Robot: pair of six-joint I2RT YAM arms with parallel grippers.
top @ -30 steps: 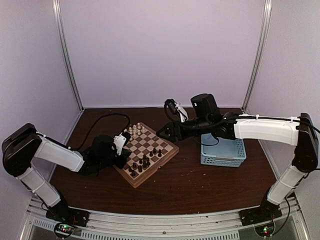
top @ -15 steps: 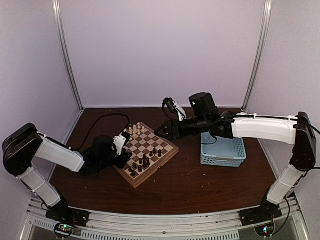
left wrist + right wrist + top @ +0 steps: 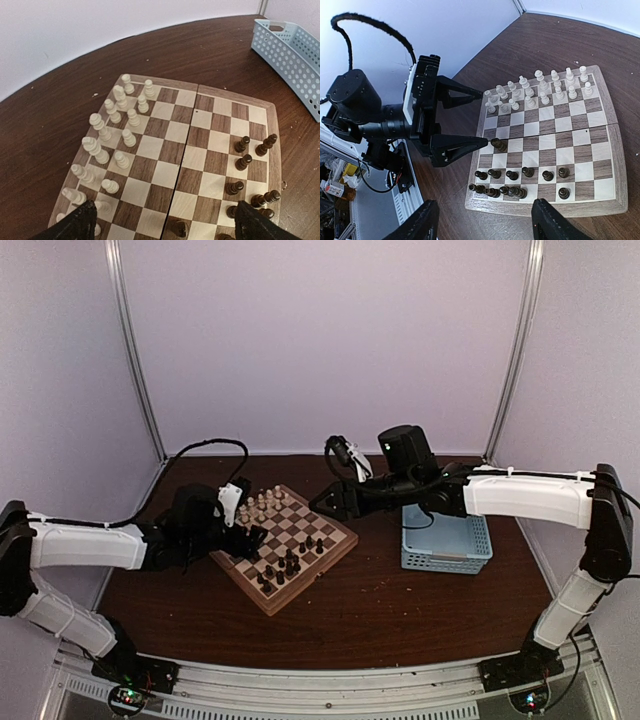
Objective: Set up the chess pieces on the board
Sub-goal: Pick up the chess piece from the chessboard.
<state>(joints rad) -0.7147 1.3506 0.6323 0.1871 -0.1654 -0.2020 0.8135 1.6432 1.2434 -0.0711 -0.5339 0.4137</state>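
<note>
Left arm [image 3: 85, 545] stretched low to the board [image 3: 580, 150], left gripper [image 3: 485, 117] spread wide, empty.
A dark chessman [image 3: 498, 145] stands on an edge square beside one fingertip; right gripper [image 3: 322, 506] hovers parted, holding nothing.

We see the board [image 3: 172, 152] as smooth wood with a satin sheen, grain showing in its squares. The cream pieces [image 3: 132, 117] look like pale turned wood, and the dark pieces [image 3: 243, 162] shine more. The table [image 3: 60, 115] is dark, smooth and lightly reflective. At upper right, the basket [image 3: 295, 55] is matt blue plastic. In the right wrist view, the left gripper [image 3: 484, 118] has matt black plastic fingers [image 3: 452, 148], and the cable [image 3: 370, 22] at upper left wears fuzzy black sleeving.
</note>
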